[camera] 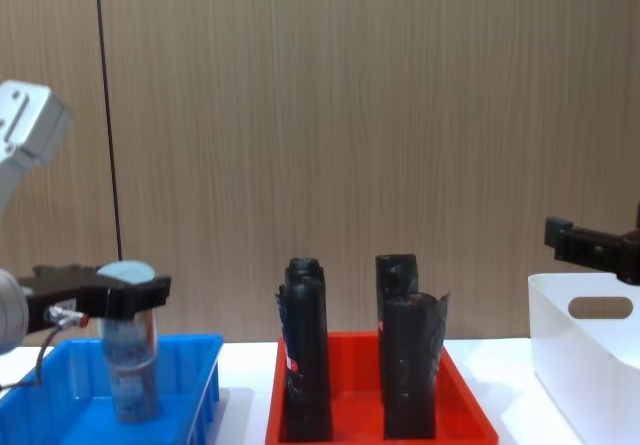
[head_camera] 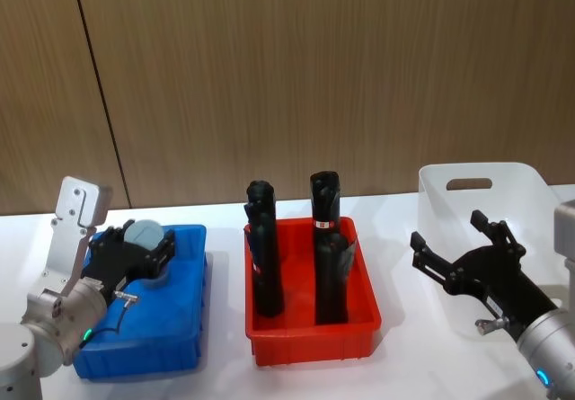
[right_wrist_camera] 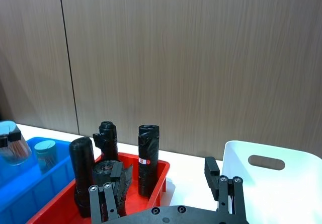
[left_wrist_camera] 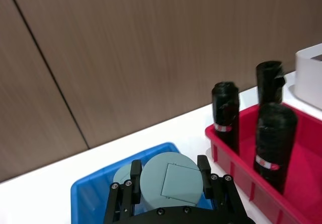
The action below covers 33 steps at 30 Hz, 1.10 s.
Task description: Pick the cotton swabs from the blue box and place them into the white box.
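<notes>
At about 8 o'clock in the head view, my left gripper point(head_camera: 142, 245) had its fingers clamped on one jar of cotton swabs point(head_camera: 144, 232), gripping it by the sides just under the grey lid. From the chest view I judged the jar to be raised a little but not out of the blue box point(head_camera: 171, 346), its lower part below the rim. A second jar point(right_wrist_camera: 45, 151) stood in the same box just beside the held one, so at least two were left to move.

At 6 o'clock sat the red tray point(head_camera: 310, 342) with its black rolls point(head_camera: 265, 265), which had no part in the job and stood between the two boxes.

At 4 o'clock, my right gripper point(head_camera: 449, 231) hovered with its fingers spread wide and nothing between them, at the near left side of the white box point(head_camera: 530, 184). What I could see of that box's inside looked bare, though its floor was partly hidden from me. I judged the task barely begun: first jar gripped, none delivered, and the whole carry across the tray ahead.
</notes>
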{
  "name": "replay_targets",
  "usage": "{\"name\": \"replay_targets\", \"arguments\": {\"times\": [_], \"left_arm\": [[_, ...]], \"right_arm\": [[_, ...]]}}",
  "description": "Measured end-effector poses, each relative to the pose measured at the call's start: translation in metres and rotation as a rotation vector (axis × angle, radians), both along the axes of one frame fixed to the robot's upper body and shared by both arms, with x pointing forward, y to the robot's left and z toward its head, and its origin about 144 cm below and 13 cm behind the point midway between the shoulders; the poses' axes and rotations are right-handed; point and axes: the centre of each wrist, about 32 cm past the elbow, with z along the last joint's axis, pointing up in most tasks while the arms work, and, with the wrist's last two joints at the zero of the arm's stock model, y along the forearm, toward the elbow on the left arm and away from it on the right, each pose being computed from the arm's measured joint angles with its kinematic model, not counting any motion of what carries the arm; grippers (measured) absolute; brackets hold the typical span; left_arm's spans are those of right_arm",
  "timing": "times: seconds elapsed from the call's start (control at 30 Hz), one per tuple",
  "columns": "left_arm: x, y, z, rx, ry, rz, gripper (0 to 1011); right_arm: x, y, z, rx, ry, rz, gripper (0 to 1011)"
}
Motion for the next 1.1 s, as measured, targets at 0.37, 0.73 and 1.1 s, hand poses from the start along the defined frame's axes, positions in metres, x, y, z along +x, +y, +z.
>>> {"name": "replay_targets", "arguments": {"times": [0.37,0.73,1.1], "left_arm": [[-0.005,0.004,0.015,0.009,-0.08,-0.146,671],[-0.007,0.007,0.026,-0.025,-0.105,-0.305,671],[-0.004,0.007,0.034,-0.081,-0.088,-0.482,671]], "right_arm": [[0.0,0.0,0.0,0.0,0.0,0.0,1002],[0.0,0.0,0.0,0.0,0.0,0.0,1002],[0.0,0.0,0.0,0.0,0.0,0.0,1002]]}}
